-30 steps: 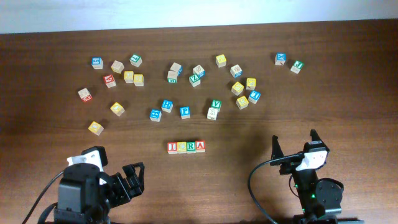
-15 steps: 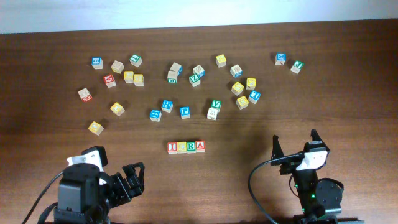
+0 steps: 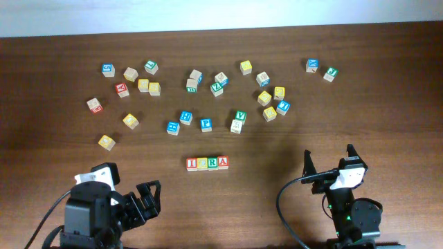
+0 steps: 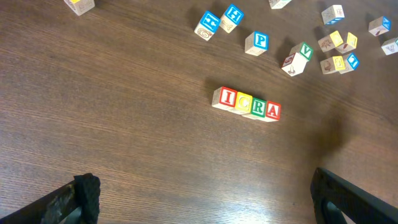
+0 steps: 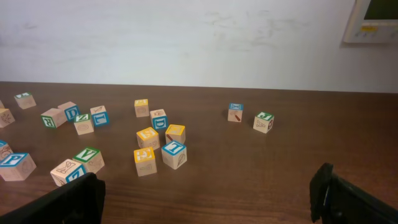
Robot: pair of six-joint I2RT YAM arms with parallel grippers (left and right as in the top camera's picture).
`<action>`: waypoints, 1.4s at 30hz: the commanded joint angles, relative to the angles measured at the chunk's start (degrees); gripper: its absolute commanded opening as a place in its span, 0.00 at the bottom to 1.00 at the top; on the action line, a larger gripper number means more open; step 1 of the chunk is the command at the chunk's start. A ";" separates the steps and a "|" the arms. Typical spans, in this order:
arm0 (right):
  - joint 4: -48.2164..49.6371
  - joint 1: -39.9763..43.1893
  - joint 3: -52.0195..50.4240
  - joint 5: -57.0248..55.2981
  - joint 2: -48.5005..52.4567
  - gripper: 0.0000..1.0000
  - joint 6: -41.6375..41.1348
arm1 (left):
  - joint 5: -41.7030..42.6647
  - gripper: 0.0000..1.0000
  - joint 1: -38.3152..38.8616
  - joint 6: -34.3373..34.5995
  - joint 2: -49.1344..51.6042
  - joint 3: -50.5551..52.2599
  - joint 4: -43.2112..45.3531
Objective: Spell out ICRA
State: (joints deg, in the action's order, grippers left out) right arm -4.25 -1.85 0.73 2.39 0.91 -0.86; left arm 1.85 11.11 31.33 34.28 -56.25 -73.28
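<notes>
overhead, the icra row (image 3: 208, 163) sits at lower centre, its cubes touching and set apart from the spare cubes (image 3: 205, 124) above so the word reads alone. left wrist view: the left gripper (image 4: 202, 183) is spread wide and empty, with the row at mid-frame. right wrist view: the right gripper (image 5: 208, 180) is likewise wide and empty, facing only spares; the spelling looks finished

The overhead camera looks down at a slant on the table (image 3: 55, 152), taking in its full width, with the far wall (image 3: 208, 14) along the top. The left wrist camera sits low at the near left, tilted down and forward onto the ICRA row (image 4: 246, 104). The right wrist camera, at the near right, looks almost level toward the far wall. All three views catch the blue P cube (image 3: 205, 124).
</notes>
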 commanded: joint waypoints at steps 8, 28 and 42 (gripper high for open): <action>-0.20 0.33 -0.42 -0.28 -0.70 0.98 0.00 | -0.61 0.99 -0.15 0.74 -0.13 0.17 0.09; -0.20 0.33 -0.42 -0.28 -0.70 0.98 0.00 | 12.61 0.99 -16.09 -29.92 -19.98 10.75 13.55; -0.20 0.33 -0.42 -0.28 -0.70 0.98 0.00 | 12.33 0.99 -17.97 -29.64 -30.86 42.82 50.12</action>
State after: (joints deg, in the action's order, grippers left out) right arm -4.23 -1.85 0.73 2.37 0.80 -0.86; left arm 13.74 -6.74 2.55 4.95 -17.19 -27.35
